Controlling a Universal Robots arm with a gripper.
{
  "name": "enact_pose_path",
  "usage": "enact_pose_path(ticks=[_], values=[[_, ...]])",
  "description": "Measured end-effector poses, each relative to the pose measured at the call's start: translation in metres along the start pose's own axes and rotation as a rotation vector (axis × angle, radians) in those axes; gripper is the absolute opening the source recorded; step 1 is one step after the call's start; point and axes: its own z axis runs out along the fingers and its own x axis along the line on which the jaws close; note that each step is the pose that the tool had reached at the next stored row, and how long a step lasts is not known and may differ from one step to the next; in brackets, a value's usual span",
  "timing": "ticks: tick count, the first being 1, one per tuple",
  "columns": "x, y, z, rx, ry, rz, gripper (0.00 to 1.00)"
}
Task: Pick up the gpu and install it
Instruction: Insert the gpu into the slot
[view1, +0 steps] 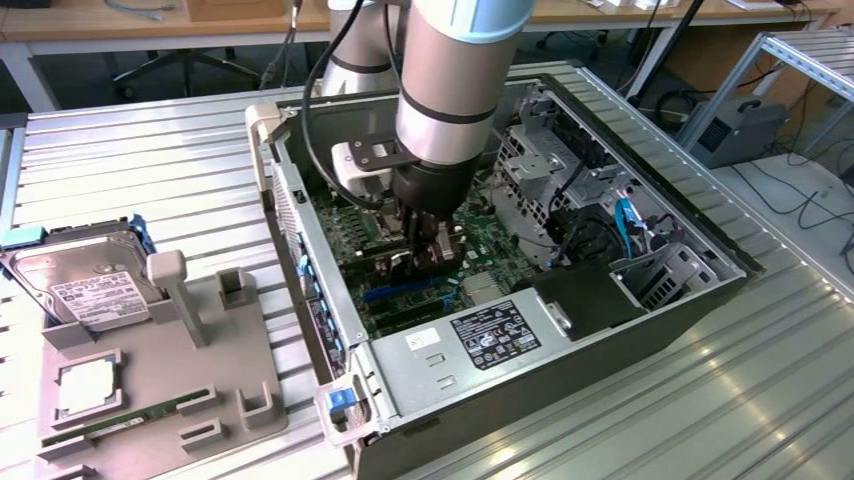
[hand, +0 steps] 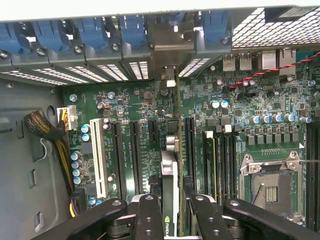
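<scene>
One arm reaches down into the open computer case, and its gripper is clamped on the gpu, a finger pressed to each face. The card stands on edge over the green motherboard, its bracket end at the rear wall by the blue slot latches (whether its lower edge sits in a slot I cannot tell). Outside the case, toward the exterior view's left, a silver hard drive and a green memory stick rest in a grey holder.
</scene>
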Motion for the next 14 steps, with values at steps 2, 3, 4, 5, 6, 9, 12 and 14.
enact_pose_path(ticks=[2, 3, 4, 5, 6, 9, 12, 14], values=[[0.0000, 0.0000, 0.0000, 0.0000, 0.0000, 0.000, 0.27], [0.0000, -0.0002, -0.0001, -0.0007, 0.0000, 0.000, 0.27], [-0.0001, -0.0008, -0.0004, -0.0027, 0.0003, 0.000, 0.27], [-0.0002, -0.0021, -0.0007, -0.0074, 0.0004, 0.000, 0.27], [-0.0002, -0.0027, -0.0008, -0.0098, 0.0006, 0.000, 0.27], [0.0004, -0.0028, -0.0008, -0.0101, 0.0006, 0.000, 0.27], [0.0005, -0.0028, -0.0004, -0.0102, 0.0008, 0.000, 0.27], [0.0005, -0.0028, 0.0008, -0.0100, 0.0004, 0.000, 0.27]])
